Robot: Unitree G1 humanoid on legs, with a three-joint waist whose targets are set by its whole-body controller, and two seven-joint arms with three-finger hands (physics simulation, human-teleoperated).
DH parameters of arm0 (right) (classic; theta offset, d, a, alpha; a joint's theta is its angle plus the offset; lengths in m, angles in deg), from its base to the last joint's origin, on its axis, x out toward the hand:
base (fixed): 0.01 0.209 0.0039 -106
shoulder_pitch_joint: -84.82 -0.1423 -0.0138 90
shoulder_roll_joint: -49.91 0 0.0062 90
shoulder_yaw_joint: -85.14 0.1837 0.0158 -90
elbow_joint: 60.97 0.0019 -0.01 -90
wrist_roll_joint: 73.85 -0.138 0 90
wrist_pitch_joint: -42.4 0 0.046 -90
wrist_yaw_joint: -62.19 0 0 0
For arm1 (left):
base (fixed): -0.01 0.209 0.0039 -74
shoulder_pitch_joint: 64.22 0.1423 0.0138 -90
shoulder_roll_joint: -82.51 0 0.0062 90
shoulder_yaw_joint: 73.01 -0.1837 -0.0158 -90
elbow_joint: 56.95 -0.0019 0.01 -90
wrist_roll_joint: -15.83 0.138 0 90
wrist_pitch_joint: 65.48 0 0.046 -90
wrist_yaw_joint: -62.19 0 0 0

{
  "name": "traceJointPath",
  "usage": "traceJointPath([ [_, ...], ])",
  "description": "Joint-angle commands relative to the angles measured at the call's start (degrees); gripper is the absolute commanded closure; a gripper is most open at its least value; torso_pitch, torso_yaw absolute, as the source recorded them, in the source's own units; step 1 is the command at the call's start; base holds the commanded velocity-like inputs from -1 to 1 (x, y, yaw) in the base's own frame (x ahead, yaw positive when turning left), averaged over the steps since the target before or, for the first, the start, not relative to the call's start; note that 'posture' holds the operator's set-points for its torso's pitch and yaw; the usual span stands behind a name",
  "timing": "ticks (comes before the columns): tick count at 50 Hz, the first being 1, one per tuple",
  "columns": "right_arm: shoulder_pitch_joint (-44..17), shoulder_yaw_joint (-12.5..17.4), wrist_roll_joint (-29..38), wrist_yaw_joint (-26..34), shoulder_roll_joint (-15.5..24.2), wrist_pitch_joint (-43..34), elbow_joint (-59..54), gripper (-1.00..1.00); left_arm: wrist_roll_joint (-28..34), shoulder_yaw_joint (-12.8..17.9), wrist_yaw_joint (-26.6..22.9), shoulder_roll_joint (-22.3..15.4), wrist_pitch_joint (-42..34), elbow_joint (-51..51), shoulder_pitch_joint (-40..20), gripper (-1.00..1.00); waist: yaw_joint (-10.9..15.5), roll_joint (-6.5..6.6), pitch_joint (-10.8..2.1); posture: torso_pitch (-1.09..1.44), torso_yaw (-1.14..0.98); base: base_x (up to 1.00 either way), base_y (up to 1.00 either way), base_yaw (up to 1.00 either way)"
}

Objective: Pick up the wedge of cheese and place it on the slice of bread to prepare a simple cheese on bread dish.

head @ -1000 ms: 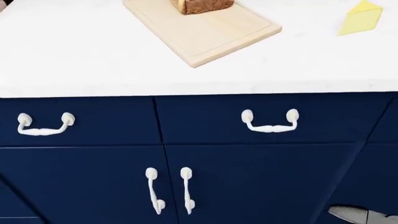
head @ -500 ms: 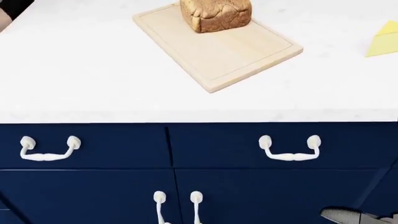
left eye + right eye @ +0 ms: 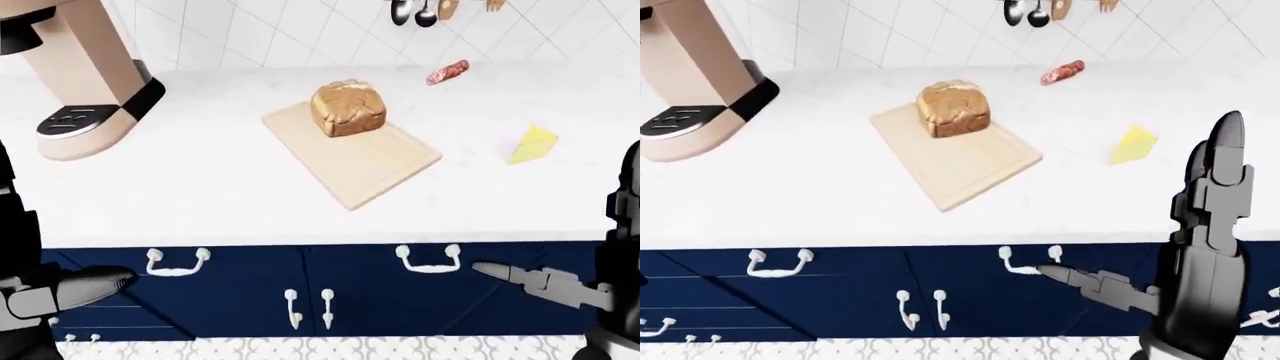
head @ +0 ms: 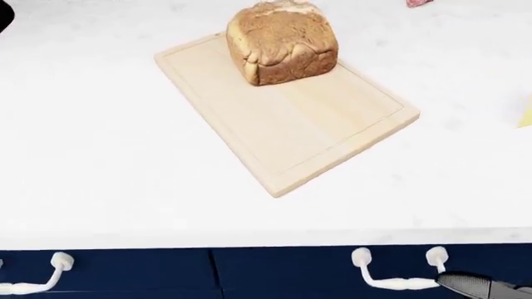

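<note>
Sitting on the white counter (image 3: pixel 200 187), the wedge of cheese (image 3: pixel 532 144) lies to the right of the cutting board (image 3: pixel 370 161), well apart from it and nearer the counter's right end; nothing touches it. Bread (image 3: pixel 348 108), a brown loaf-like piece, stands on the far-left part of the board, which lies at an angle w/ one corner pointing toward the near edge. In head view only a yellow sliver of the cheese shows at the right edge.

Right hand (image 3: pixel 1215 195) is raised at the right of the right-eye view, near side of the counter edge, fingers (image 3: pixel 1225 142) extended upward and loosely spread, holding nothing; one finger juts left at drawer level. Left hand (image 3: pixel 75 289) sits low at the left of the left-eye view, below counter level by the navy drawers (image 3: pixel 250 262); can't tell its finger state, only part of the dark hand and a grey finger jutting right show.

Far left: beige coffee machine (image 3: pixel 85 75) w/ black drip tray. Far side, by the tiled wall: a salami (image 3: pixel 447 72). Utensils (image 3: pixel 420 11) hang above it.
</note>
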Motion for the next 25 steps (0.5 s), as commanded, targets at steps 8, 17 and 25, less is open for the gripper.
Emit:
traceJointPath([
  [8,-0.85,-0.47,0.17,-0.75,0.28,0.28,0.89,-1.00,0.03,0.71,0.00,-0.56,0.84,0.61,-0.36,-1.00,0.80,-0.05,-0.78,0.00,0.00,0.12,0.00,0.00],
  [17,-0.81,-0.54,0.20,-0.82,0.38,0.16,1.14,-1.00,-0.12,0.77,0.11,-0.65,0.73,0.70,-0.43,-1.00,1.88,-3.31,-1.65,0.00,0.00,0.00,0.00,0.00],
  [25,-0.59,-0.95,0.58,-0.29,0.35,1.00,1.21,-1.00,0.16,0.50,0.00,-0.54,0.80,0.59,-0.45,-1.00,1.13,-2.00,-2.09,0.00,0.00,0.00,0.00,0.00],
])
